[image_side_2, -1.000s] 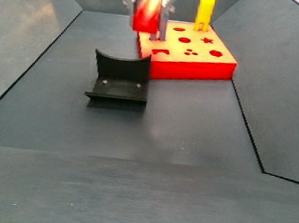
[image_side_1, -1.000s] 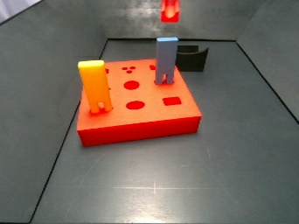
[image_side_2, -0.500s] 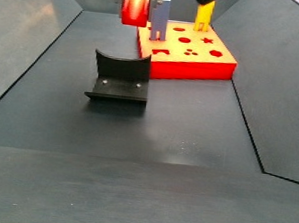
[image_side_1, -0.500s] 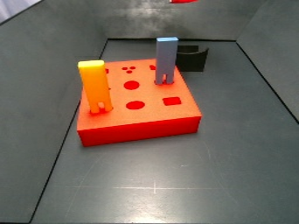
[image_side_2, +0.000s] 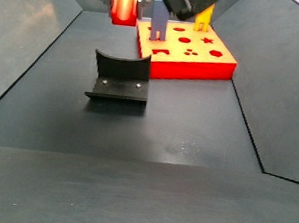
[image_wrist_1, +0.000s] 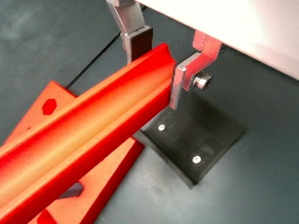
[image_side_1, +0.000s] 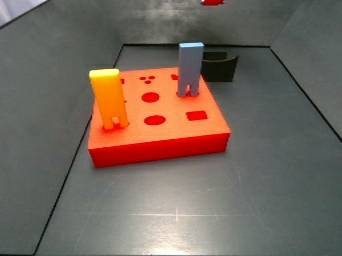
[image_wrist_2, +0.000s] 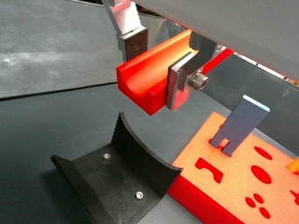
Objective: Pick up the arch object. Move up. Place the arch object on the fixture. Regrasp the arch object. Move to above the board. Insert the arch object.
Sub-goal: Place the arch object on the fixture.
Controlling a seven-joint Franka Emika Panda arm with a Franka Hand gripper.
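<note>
My gripper [image_wrist_2: 158, 66] is shut on the arch object [image_wrist_2: 149, 77], a solid red elongated block, and holds it in the air. In both wrist views the silver fingers [image_wrist_1: 187, 74] press its two long sides [image_wrist_1: 111, 109]. The fixture [image_wrist_2: 111, 166], a dark notched bracket, stands on the floor below the block. In a side view the arch object [image_side_2: 124, 2] hangs high above the fixture [image_side_2: 118, 80], left of the board [image_side_2: 195, 56]. In a side view only the block's tip [image_side_1: 211, 2] shows at the upper edge, above the fixture [image_side_1: 221, 66].
The red-orange board [image_side_1: 154, 125] with cut holes lies mid-floor. A yellow-orange notched block [image_side_1: 107, 98] and a blue-grey notched block [image_side_1: 191, 68] stand upright in it. Sloping grey walls [image_side_1: 54, 60] ring the dark floor.
The gripper has shifted with the arch object from beside the board to over the fixture. The block has almost left one side view at the upper edge.
</note>
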